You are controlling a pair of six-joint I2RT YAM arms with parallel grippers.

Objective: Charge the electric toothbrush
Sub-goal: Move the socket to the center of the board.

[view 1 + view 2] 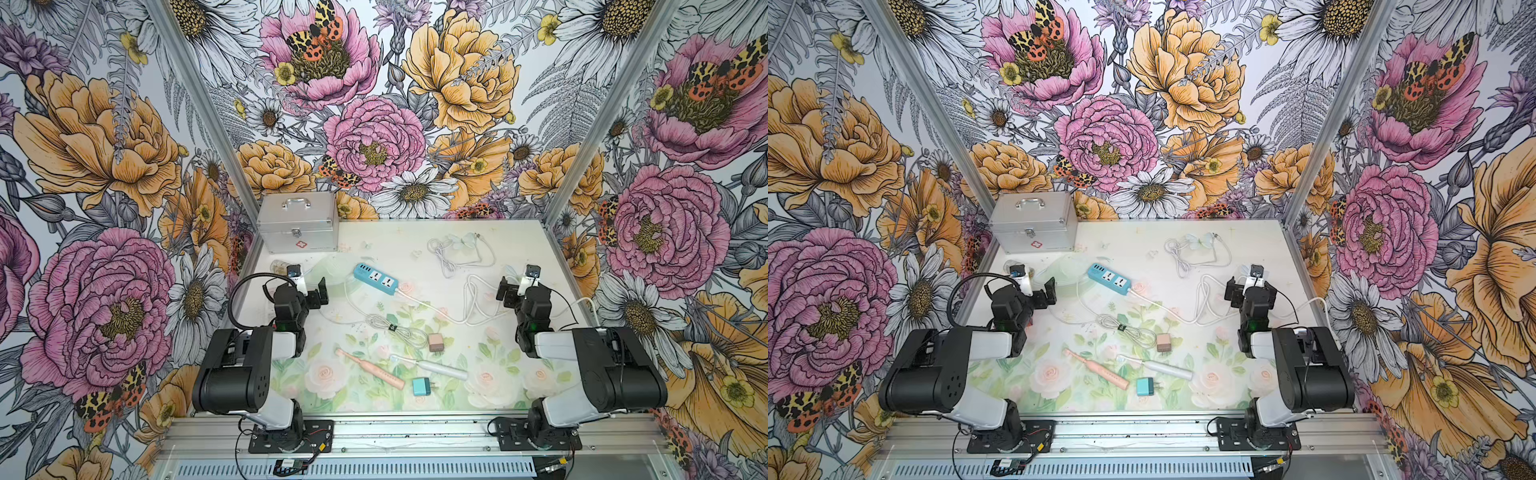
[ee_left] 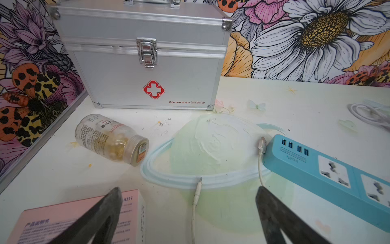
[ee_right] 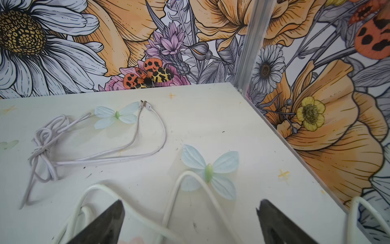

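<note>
At the near side of the table, two electric toothbrushes lie flat and untouched: a pink toothbrush and, just beside it, a white toothbrush, w/ a teal adapter near both and a tan adapter slightly further back. Status: no step started; neither brush is joined to any cable. Left gripper: jaws wide apart, empty, at the far left, facing the first-aid case, w/ the blue power strip just beside it. Right gripper: jaws wide apart, empty, at the far right over loops of thick white cord. Both are well apart from the brushes. Two thin cable ends lie by the strip: a USB plug close against the strip's end, not inserted, and a small plug free on the table. A tied grey cable sits mid-table; a knotted white cable lies at the back. Which cable fits which brush cannot be told. Next move, est.: choose one brush and a matching cable, grip the plug by its body and align it square to a USB port. The other arm will prob. need to steady the strip or handle, since both look light enough to slide.
</note>
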